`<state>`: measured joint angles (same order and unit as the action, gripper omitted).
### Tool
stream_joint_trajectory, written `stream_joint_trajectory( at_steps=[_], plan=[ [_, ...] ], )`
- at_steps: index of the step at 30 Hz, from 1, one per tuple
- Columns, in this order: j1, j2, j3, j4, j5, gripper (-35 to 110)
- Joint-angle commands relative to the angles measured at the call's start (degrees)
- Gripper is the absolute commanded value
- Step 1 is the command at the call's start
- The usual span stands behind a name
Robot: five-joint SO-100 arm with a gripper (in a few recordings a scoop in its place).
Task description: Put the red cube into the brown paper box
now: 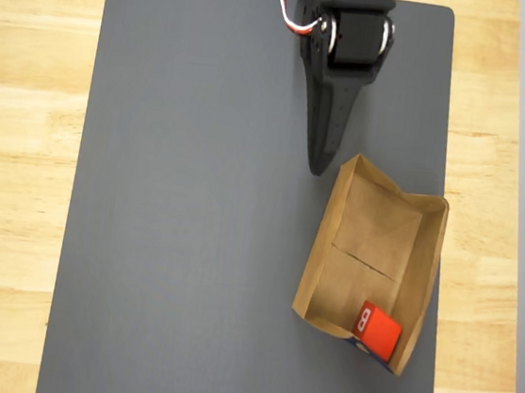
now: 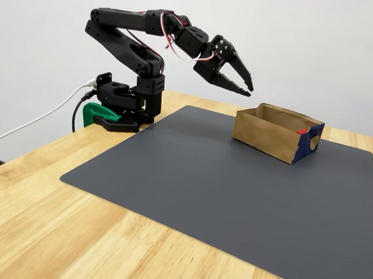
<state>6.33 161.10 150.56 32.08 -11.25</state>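
Light wooden tabletop point(image 2: 44, 189) carries a dark grey mat point(image 1: 193, 227) in front of a plain pale wall, and on that mat we find the whole scene laid out. In the overhead view the brown paper box point(image 1: 340, 224) sits toward the right side of the mat, a little skewed, with a crease running across its floor. The red cube point(image 1: 378, 330) lies inside it, tucked into the near right corner against the box wall, a white marking showing on one face. In the fixed view we catch just a sliver of red above the rim point(image 2: 302, 131), beside the dark blue print on the box's right outer side.

The black gripper point(image 2: 248, 89) hangs in the air to the left of the box and above its rim, touching nothing. In the fixed view its two fingers stand apart with a visible gap between the tips, and nothing is between them.

We judge the task done as far as these pictures show: the cube rests within the box walls and the tool is free of it. We see nothing left to place; what might remain is only for the arm point(image 2: 125, 39) to go to rest.
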Motion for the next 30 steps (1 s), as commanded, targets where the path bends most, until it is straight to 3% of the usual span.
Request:
stream_joint_trajectory(
  at_steps=[1,16,30],
  plan=[
    [2.5,9.8,2.1,4.7,1.1,0],
    [3.0,19.0,2.5,25.9,6.4,0],
    [1.8,19.0,2.5,31.0,6.7,0]
  ],
)
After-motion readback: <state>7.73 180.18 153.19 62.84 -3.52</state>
